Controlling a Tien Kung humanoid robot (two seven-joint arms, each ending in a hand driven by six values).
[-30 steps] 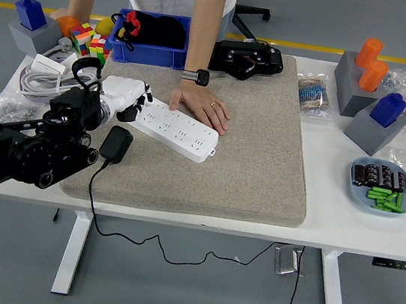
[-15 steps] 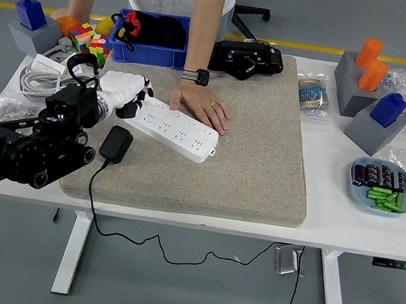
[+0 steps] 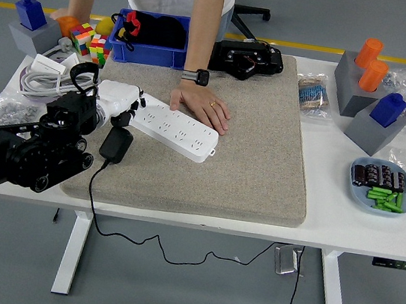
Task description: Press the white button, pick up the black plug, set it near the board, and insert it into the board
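The white power strip [image 3: 176,128] lies at an angle on the grey mat [image 3: 248,151]. A person's hand [image 3: 203,107] rests flat on its far edge. The black plug [image 3: 115,144] lies on the mat just below the strip's left end, and its cable runs off the table's front edge. My left hand [image 3: 122,110] is white, on a black arm. It hovers at the strip's left end, just above the plug. Its fingers are loosely bent downward and hold nothing. I cannot make out the white button.
A blue bin [image 3: 149,39] and a black device [image 3: 246,58] stand behind the mat. Colour cubes [image 3: 90,43] and a coiled white cable [image 3: 43,78] are at the left. Grey blocks with orange and blue pieces [image 3: 370,92] and a blue dish [image 3: 381,188] are at the right.
My left hand drew back a little to the left from the strip's end, then came down closer to the black plug. The plug, the strip and the person's hand stayed put.
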